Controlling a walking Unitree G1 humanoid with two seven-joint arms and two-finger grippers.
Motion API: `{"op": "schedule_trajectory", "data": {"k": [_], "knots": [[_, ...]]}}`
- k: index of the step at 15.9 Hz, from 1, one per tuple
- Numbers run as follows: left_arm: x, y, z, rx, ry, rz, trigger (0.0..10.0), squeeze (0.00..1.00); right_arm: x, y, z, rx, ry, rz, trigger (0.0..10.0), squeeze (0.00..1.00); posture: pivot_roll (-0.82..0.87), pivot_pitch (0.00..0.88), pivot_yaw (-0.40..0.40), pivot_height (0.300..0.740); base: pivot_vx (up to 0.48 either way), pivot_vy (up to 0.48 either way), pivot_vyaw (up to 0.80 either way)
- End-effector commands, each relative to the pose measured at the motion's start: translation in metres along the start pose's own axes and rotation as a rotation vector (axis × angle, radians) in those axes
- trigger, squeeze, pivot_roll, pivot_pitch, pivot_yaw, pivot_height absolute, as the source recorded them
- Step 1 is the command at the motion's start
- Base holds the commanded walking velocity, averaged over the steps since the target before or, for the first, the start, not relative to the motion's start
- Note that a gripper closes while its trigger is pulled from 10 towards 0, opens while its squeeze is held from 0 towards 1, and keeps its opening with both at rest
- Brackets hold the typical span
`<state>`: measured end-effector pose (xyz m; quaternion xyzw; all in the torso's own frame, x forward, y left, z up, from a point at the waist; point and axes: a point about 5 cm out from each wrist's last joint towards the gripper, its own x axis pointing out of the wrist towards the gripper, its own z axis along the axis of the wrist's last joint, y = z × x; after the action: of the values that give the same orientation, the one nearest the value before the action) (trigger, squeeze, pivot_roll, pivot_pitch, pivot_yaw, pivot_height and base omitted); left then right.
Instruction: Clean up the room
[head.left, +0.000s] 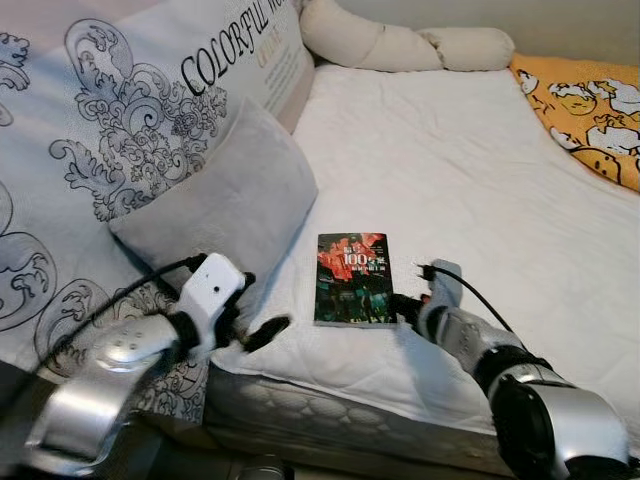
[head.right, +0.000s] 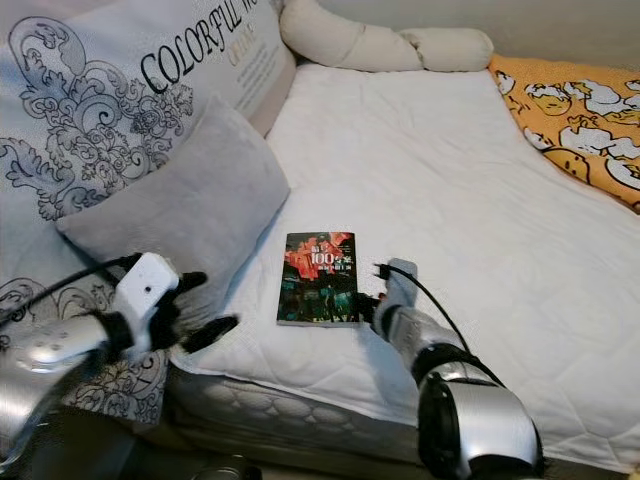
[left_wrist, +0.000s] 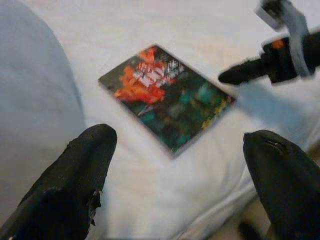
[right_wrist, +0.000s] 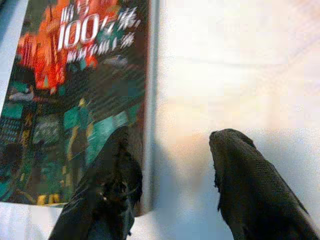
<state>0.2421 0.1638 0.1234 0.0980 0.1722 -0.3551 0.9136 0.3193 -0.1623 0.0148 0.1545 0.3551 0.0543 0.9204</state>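
The silver left arm reaches in from seven o'clock, and its left gripper, two long black fingers spread wide apart, hovers pointing toward three o'clock. The silver right arm comes in from five o'clock, its right gripper low, fingers parted, aimed toward nine o'clock at its partner.

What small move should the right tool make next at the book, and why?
Probably close the right tool on the book. In the right wrist view its open fingers straddle the book's near right edge, one finger over the cover, the other over the white sheet. The left tool hovers open nearby.
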Motion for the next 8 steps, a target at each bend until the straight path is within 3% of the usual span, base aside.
{"op": "schedule_trajectory", "data": {"k": [1, 4, 6, 8], "knots": [[0.0, 0.007, -0.001, -0.025, -0.024, 0.062, 10.0, 0.0, -0.002, -0.003, 0.012, -0.033, -0.065, 0.016, 10.0, 1.0, 0.2, 0.0, -0.026, 0.74, 0.0, 0.0, 0.0], [0.007, 0.017, -0.008, -0.096, -0.095, 0.295, 10.0, 0.0, -0.01, -0.01, 0.019, -0.036, -0.219, 0.046, 10.0, 1.0, 0.16, 0.0, -0.068, 0.74, 0.0, 0.0, 0.0], [0.009, 0.022, -0.008, -0.109, -0.129, 0.378, 10.0, 0.0, -0.018, -0.012, 0.017, -0.049, -0.275, -0.011, 10.0, 1.0, 0.13, 0.0, -0.079, 0.74, 0.0, 0.0, 0.0], [0.012, 0.025, -0.008, -0.103, -0.157, 0.47, 10.0, 0.0, -0.032, -0.01, 0.017, -0.152, -0.362, -0.056, 10.0, 1.0, 0.1, 0.0, -0.084, 0.74, 0.0, 0.0, 0.0]]}}
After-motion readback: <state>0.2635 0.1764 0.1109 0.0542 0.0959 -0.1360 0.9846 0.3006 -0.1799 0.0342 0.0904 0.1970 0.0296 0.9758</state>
